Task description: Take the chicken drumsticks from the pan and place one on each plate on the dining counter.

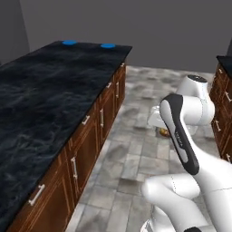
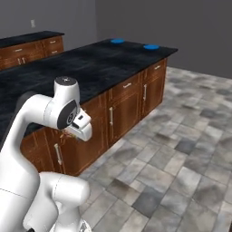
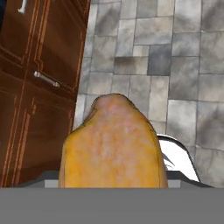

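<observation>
End effector grips the golden drumstick, long axis along the fingers; plates sit at the bench's far end, upper left of frame.

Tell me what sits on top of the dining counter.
Two blue plates lie at the far end of the dining counter, both bare. The near end runs out of the picture, so anything there stays unseen.
</observation>
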